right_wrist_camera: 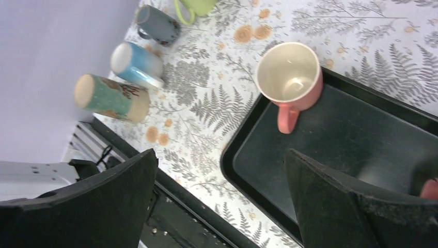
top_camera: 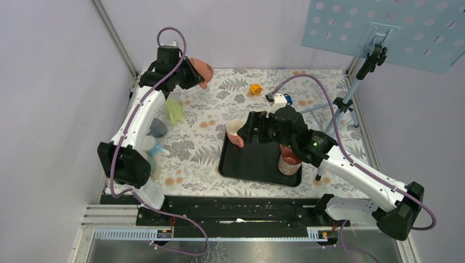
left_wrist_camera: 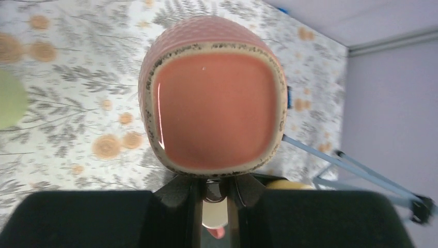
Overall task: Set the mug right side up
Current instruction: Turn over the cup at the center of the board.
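Left jaws are pinching the pink mug point(top_camera: 200, 70) sideways at the surface's point(top_camera: 219, 107) far-left corner, axis running along the far edge, open room rightward; right jaws gaping wide.

Fingers point(left_wrist_camera: 178, 195) of the left gripper point(left_wrist_camera: 213, 190) blur beneath the pink mug point(left_wrist_camera: 214, 103); beside the right gripper point(right_wrist_camera: 219, 155), a reddish mug point(right_wrist_camera: 431, 189) is cropped.

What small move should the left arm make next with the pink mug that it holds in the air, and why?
Probably roll the left wrist so that the mug's mouth turns upward, before lowering it. The left end effector grips the pink mug at its lower edge, above the far left part of the table. The mug appears tilted on its side, not yet upright.
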`<state>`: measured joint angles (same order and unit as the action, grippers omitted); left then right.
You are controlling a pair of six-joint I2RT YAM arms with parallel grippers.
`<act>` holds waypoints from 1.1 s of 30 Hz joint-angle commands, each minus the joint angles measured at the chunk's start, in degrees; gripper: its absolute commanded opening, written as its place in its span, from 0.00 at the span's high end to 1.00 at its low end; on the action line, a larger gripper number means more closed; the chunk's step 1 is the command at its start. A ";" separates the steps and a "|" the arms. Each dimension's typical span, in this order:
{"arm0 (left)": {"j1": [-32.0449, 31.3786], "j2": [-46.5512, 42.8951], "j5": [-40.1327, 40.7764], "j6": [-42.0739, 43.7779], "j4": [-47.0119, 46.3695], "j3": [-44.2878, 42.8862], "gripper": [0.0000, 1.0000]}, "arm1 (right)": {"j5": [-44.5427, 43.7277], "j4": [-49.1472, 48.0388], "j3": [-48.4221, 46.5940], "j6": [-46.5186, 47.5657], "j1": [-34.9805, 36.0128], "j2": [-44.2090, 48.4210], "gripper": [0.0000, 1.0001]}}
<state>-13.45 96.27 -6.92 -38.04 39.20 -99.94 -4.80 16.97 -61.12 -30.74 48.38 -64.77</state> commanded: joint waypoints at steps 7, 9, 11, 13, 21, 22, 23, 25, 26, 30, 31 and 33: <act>-2.08 -12.63 -21.20 -8.00 -21.21 7.63 1.00 | 9.83 -12.54 -3.78 -6.49 -2.25 -1.83 0.00; -2.71 -13.82 -24.19 -9.81 -24.63 9.22 1.00 | 13.43 -15.66 -3.04 -8.55 -4.27 -1.87 0.00; -3.59 -14.77 -26.50 -12.29 -28.10 11.02 1.00 | 16.49 -19.32 -2.21 -10.77 -6.27 -2.01 0.00; -4.98 -15.44 -27.83 -14.18 -31.77 12.65 1.00 | 18.23 -21.34 -1.88 -12.14 -7.42 -2.08 0.00; -9.70 -17.91 -32.19 -23.92 -49.82 21.45 1.00 | 20.19 -26.28 0.16 -15.92 -10.45 -0.77 0.00; -10.14 -17.94 -32.50 -24.84 -51.54 22.31 1.00 | 20.82 -27.11 0.54 -16.53 -11.23 -0.57 0.00; -10.63 -17.96 -32.73 -25.49 -52.74 22.67 1.00 | 21.40 -27.76 0.83 -17.22 -11.95 -0.41 0.00; -11.31 -17.96 -33.18 -26.22 -54.33 22.93 1.00 | 22.36 -28.85 1.51 -18.32 -12.95 -0.02 0.00; -11.66 -17.96 -33.24 -26.46 -54.91 23.12 1.00 | 22.77 -29.44 1.73 -18.86 -13.41 0.14 0.00; -12.74 -17.98 -34.02 -28.41 -58.47 24.14 1.00 | 24.43 -32.20 2.99 -21.65 -15.20 0.65 0.00; -12.91 -17.96 -34.26 -29.01 -59.35 24.44 1.00 | 25.01 -33.44 3.35 -22.51 -15.61 0.72 0.00; -13.28 -17.79 -34.67 -30.12 -61.20 25.20 1.00 | 25.83 -35.87 4.06 -24.35 -15.92 0.79 0.01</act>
<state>-26.00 81.84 -39.16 -65.04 -8.05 -75.13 17.74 -10.85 -57.93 -50.78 33.50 -66.02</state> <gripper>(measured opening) 0.199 0.993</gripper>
